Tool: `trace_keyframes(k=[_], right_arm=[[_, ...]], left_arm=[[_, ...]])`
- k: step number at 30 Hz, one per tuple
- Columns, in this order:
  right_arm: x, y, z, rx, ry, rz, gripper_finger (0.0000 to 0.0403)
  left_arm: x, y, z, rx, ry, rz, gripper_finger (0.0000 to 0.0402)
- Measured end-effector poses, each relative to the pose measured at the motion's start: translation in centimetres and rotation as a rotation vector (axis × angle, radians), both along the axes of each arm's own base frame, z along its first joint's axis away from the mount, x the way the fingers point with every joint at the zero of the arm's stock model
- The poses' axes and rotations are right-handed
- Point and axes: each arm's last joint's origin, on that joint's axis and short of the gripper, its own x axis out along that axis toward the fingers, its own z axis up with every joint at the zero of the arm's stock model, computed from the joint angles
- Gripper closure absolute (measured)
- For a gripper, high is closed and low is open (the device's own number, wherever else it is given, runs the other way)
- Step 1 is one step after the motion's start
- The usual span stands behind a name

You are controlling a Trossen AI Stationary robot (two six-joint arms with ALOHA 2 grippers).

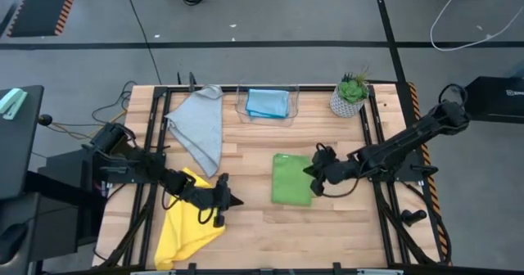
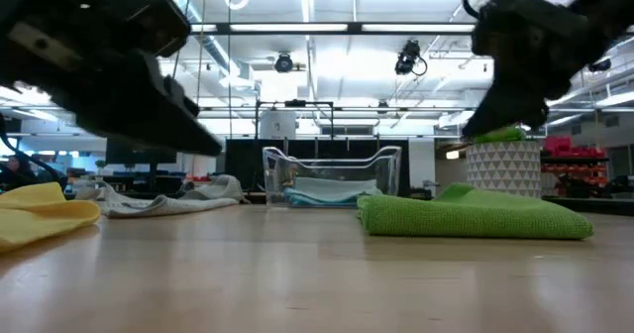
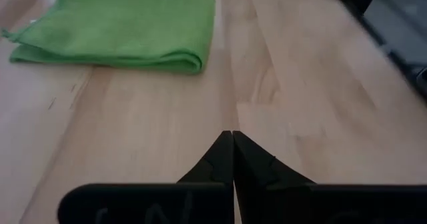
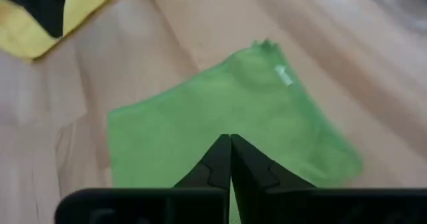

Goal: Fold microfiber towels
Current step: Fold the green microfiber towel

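Note:
A green towel, folded into a rectangle, lies flat on the wooden table right of centre. It also shows as a green towel in the low view. My right gripper is shut and hovers over the towel's right edge, its fingers slanting down at the cloth and clear of it. A yellow towel lies loosely spread at the near left. My left gripper is shut above the bare wood, just right of the yellow towel. Its fingers point toward the green towel.
A grey towel lies crumpled at the far left. A clear bin at the far middle holds a folded light blue towel. A potted plant stands at the far right. Black frame rails run along both table sides. Bare wood lies between the two grippers.

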Motion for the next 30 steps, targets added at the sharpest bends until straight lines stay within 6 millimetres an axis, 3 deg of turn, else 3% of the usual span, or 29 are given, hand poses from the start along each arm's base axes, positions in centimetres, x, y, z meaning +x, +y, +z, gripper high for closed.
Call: trace_keyframes(k=[6,16,23,30], right_arm=[[0.1,0.6,-2.9,-0.026,-0.077,0.06,0.038],[1.5,-2.8,-6.4,-0.222,0.085,-0.058,0.0396],[1.8,-5.0,-7.6,-0.266,0.178,-0.084,0.0398],[1.8,-5.6,-7.6,-0.264,0.194,-0.098,0.0389]], left_arm=[[2.0,1.8,0.9,0.013,-0.033,-0.039,0.0397],[5.1,6.4,2.5,0.092,-0.09,0.001,0.0397],[5.7,9.5,2.6,0.084,-0.092,0.022,0.0395],[5.7,9.5,2.5,0.124,-0.089,-0.038,0.0392]])
